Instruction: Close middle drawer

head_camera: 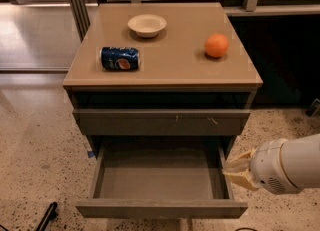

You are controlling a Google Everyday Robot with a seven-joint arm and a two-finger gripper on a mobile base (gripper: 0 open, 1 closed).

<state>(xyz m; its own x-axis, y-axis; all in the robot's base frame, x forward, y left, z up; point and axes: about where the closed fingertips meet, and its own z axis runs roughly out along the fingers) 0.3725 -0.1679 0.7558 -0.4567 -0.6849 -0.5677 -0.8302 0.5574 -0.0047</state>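
Observation:
The middle drawer [160, 208] is pulled far out of the grey-brown cabinet, its flat grey inside showing and holding nothing. The drawer front above it [161, 122], with small pale scratches, sits nearly pushed in. My gripper [239, 171] comes in from the right on a white arm and sits beside the open drawer's right side wall, near its front corner. Its tan fingers point left toward the drawer.
On the cabinet top [165, 72] lie a blue soda can [119, 58] on its side, a white bowl [147, 25] and an orange [216, 45]. Speckled floor lies around. A dark object [46, 216] lies on the floor at lower left. Metal posts stand behind.

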